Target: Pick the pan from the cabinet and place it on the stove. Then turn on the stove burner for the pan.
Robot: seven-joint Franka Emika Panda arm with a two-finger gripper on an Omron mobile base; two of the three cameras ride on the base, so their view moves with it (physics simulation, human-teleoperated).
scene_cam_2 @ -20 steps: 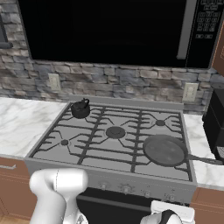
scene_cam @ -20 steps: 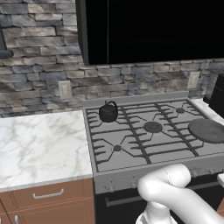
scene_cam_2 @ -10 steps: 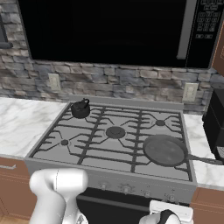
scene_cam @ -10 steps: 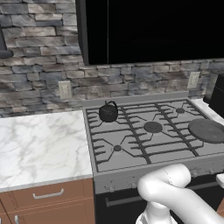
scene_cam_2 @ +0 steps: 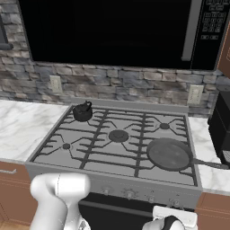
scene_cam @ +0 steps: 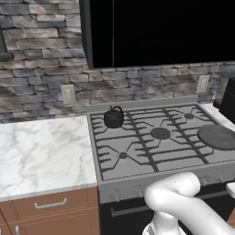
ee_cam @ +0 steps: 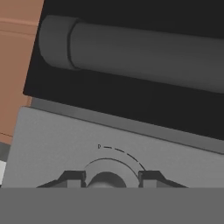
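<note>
The dark-grey pan (scene_cam_2: 168, 154) lies flat on the front right burner of the grey stove (scene_cam_2: 112, 167), its handle pointing right over the counter; its round base also shows in the left base view (scene_cam: 218, 137). My gripper (ee_cam: 111, 178) is low in front of the stove's control panel. Its two dark fingertips (ee_cam: 72, 177) stand open on either side of a round grey knob (ee_cam: 107, 181); contact with it cannot be judged. Above the knob runs the oven door's grey bar handle (ee_cam: 144, 52). A strip of the reddish-brown cabinet (scene_cam_2: 224, 45) shows at the upper left.
A small black kettle (scene_cam: 113, 118) sits on the back left burner. A black microwave (scene_cam_2: 112, 31) hangs over the stove. A dark appliance (scene_cam_2: 222, 130) stands on the right counter. White marble counter (scene_cam: 41, 151) with drawer fronts below lies to the left.
</note>
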